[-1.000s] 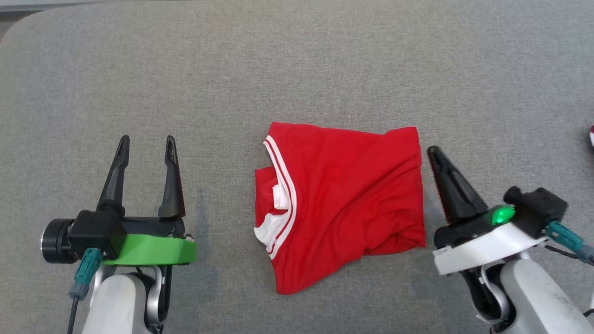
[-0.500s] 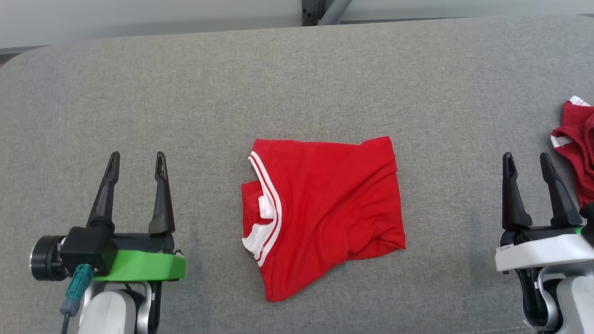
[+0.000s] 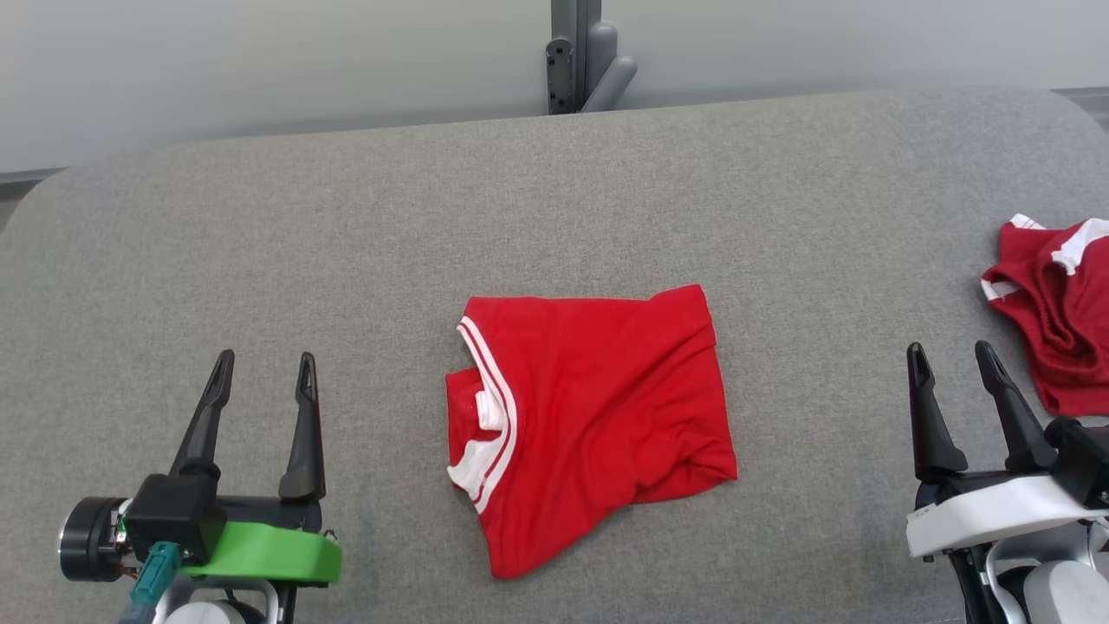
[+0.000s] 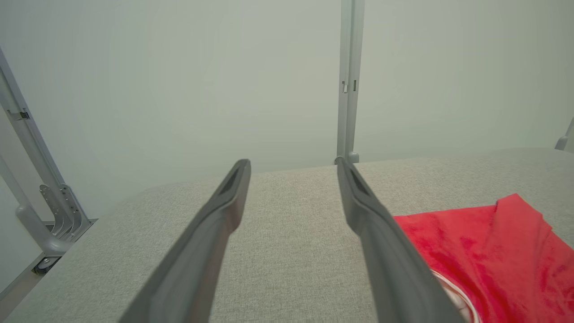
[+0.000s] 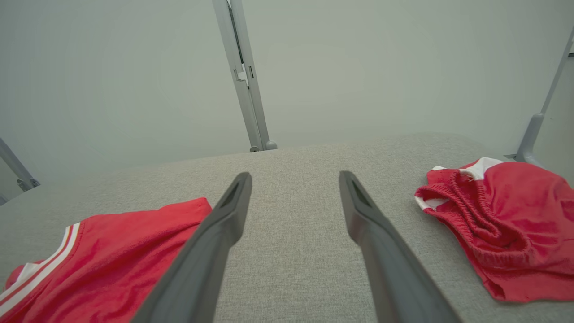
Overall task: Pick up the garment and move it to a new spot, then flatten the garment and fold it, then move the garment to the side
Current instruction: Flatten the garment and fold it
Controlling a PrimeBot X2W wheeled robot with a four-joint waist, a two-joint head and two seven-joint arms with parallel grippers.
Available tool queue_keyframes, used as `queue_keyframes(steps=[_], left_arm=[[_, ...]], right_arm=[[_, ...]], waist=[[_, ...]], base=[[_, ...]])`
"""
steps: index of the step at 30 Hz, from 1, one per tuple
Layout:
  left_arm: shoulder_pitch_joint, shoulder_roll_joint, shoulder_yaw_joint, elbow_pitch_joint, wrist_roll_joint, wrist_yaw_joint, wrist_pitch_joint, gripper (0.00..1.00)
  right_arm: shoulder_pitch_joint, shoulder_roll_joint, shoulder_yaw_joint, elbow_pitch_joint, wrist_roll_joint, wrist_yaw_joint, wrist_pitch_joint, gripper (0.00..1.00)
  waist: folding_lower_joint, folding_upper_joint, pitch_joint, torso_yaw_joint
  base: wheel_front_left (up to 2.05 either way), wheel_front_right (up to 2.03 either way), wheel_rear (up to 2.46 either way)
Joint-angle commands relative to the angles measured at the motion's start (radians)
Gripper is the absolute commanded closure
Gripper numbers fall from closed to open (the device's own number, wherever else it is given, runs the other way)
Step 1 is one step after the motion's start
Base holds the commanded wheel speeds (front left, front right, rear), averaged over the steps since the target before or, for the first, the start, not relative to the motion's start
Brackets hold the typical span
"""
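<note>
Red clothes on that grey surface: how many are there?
2. A folded garment lies in the middle; a crumpled garment lies at the right edge, partly cut off, so more may be hidden.

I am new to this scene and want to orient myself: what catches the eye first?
The folded red garment with white trim, lying mid-way on the grey fabric surface. Next, a second, crumpled red garment at the right edge, just beyond the open right hand; the open left hand is at lower left.

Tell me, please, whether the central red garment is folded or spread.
Folded: the red garment lies compact, striped edge over a lower layer.
</note>
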Motion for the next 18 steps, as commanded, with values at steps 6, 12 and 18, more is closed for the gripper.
queue_keyframes(steps=[6,12,18], left_arm=[[0.047,0.01,-0.012,-0.007,-0.008,-0.002,0.02,0.0],[0.067,0.014,-0.015,-0.011,-0.018,0.004,0.037,0.0],[0.074,0.018,-0.014,-0.015,-0.026,0.009,0.045,0.0]], right_arm=[[0.041,-0.009,0.004,-0.017,-0.011,-0.001,0.022,0.0],[0.057,-0.007,0.005,-0.031,-0.022,-0.001,0.037,0.0],[0.06,-0.001,0.009,-0.042,-0.029,-0.001,0.045,0.0]], waist=[[0.0,0.0,-0.05,-0.005],[0.0,0.0,-0.063,-0.002],[0.0,0.0,-0.063,0.0]], base=[[0.0,0.0,0.0],[0.0,0.0,0.0],[0.0,0.0,0.0]])
